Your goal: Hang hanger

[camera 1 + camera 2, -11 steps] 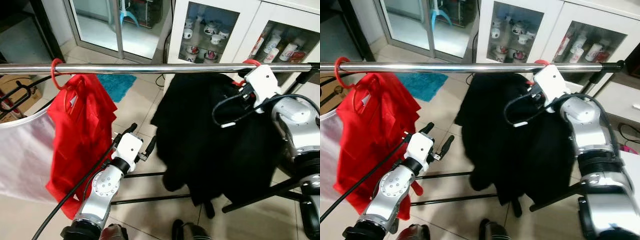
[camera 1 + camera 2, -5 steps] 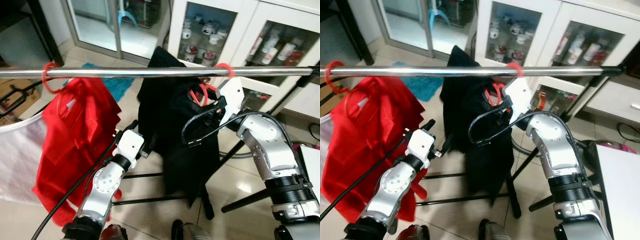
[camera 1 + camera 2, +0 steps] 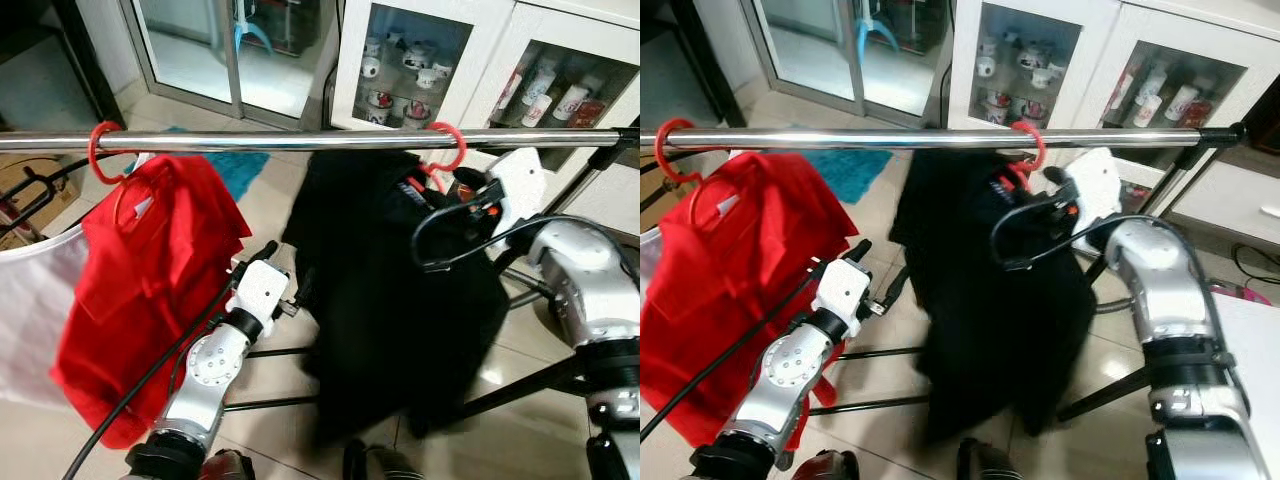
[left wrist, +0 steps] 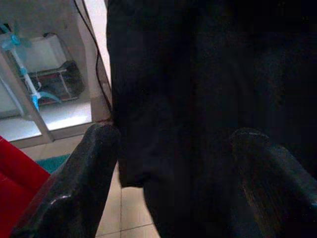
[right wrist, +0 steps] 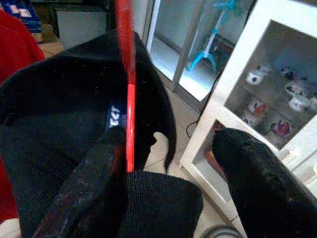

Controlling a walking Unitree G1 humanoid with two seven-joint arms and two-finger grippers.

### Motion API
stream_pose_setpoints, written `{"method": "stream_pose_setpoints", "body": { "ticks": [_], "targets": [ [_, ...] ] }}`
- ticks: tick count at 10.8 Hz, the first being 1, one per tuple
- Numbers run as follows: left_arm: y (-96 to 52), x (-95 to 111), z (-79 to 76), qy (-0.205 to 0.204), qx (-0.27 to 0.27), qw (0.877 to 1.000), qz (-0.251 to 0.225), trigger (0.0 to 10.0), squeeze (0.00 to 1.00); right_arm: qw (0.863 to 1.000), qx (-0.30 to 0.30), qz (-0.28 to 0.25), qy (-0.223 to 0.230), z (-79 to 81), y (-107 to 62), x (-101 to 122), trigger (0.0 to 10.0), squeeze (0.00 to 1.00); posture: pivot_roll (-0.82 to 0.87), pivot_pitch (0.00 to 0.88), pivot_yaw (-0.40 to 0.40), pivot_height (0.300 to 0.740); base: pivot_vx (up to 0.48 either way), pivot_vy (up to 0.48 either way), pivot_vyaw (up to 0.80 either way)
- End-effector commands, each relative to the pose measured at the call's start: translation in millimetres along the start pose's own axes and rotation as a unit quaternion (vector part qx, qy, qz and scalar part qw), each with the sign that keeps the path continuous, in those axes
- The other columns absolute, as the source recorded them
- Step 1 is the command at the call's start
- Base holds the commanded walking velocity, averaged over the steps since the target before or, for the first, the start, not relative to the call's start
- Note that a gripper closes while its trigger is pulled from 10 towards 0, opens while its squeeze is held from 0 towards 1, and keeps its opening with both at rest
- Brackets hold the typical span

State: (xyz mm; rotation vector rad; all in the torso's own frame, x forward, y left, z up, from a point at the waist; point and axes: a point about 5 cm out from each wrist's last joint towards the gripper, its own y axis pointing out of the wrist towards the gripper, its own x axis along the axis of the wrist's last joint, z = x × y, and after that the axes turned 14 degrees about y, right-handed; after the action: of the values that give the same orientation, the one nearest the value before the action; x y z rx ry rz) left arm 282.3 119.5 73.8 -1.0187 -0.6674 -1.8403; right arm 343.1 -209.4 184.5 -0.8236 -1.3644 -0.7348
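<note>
Left arm raised from low in the head views, forearm angled up toward the black garment point(image 3: 400, 300). Left gripper point(image 3: 282, 278): jaws spread wide, holding nothing; in the left wrist view the black cloth fills the space just beyond the two fingers point(image 4: 79, 183), contact not resolvable.

Right arm bent at the elbow, forearm reaching inward at rail height. Right gripper point(image 3: 1065, 195): jaws apart, gripping nothing; in the right wrist view the red hanger point(image 5: 130, 94) passes just beside one finger point(image 5: 94, 183), black collar and label behind it.

Red hanger hook is over the chrome rail point(image 3: 300, 140), just above and beyond the right jaws, black garment hanging from it. Farther left along the rail, a red shirt point(image 3: 150, 290) on its own red hanger. White glass-front cabinet point(image 3: 440, 60) behind.
</note>
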Motion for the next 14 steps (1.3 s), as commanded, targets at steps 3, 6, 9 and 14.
{"method": "stream_pose_setpoints", "body": {
  "ticks": [3, 6, 9, 14],
  "targets": [
    [1.4, 0.7, -1.8, 0.001, -0.001, 1.000, -0.002, 10.0, 0.00, 1.000, -0.002, 0.020, 0.011, -7.4, 0.1, -6.3, 10.0, 0.00, -0.04, 0.114, -0.062, 0.740, 0.000, 0.000, 0.00],
    [2.6, 1.4, -2.6, -0.001, 0.003, 1.000, -0.002, 10.0, 0.00, 1.000, 0.006, 0.025, 0.013, -4.8, 7.7, -8.4, 10.0, 0.00, -0.04, 0.112, -0.072, 0.740, 0.000, 0.000, 0.00],
    [3.7, 1.8, -3.7, -0.003, 0.006, 1.000, -0.003, 10.0, 0.00, 1.000, 0.001, 0.022, 0.020, -5.2, 14.0, -8.2, 10.0, 0.00, -0.04, 0.112, -0.078, 0.740, 0.000, 0.000, 0.00],
    [3.5, 1.3, -4.5, -0.003, 0.010, 1.000, -0.002, 10.0, 0.00, 0.997, -0.022, 0.007, 0.070, -5.5, 28.0, -9.3, 10.0, 0.00, -0.03, 0.096, -0.083, 0.740, 0.000, 0.000, 0.00]
  ]
}}
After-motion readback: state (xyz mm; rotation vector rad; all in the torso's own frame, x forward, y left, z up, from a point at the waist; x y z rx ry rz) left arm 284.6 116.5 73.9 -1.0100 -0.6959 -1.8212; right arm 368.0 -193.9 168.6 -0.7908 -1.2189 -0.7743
